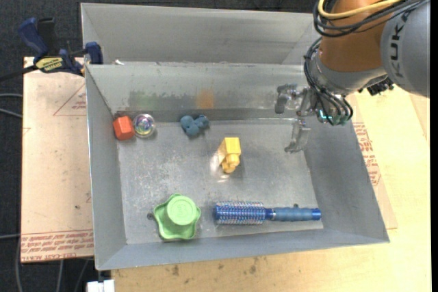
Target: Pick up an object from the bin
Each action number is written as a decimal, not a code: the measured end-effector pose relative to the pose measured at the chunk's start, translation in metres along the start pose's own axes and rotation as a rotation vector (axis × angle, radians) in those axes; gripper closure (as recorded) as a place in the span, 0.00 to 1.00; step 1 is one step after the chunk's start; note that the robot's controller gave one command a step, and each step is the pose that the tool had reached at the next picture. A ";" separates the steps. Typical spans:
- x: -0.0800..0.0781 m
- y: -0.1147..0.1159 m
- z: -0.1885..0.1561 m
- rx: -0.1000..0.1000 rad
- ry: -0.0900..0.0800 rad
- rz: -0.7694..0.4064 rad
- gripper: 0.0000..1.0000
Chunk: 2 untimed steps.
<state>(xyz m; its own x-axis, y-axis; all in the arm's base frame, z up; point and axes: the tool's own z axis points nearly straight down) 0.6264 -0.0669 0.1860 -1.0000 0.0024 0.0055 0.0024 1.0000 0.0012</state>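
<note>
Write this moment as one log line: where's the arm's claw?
gripper: above bare floor of bin, right side of view | nearest: yellow toy, mid-bin | held: nothing visible

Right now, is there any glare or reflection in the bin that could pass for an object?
Camera view: the bin's back wall carries faint orange and greenish smears, which are reflections, not things. Camera view: the ball beside the red block shows a bright highlight. Camera view: the light is even, with only faint shadows beside the green cup and the brush.

A yellow blocky toy [230,154] lies mid-floor in the bin [157,171], a blue hairbrush [263,214] flat near it.
</note>
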 end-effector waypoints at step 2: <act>0.015 0.095 0.108 0.002 -0.031 -0.329 0.00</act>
<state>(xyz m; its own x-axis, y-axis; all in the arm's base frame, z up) 0.6108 0.0286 0.0782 -0.9469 -0.3206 -0.0256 -0.3206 0.9472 -0.0046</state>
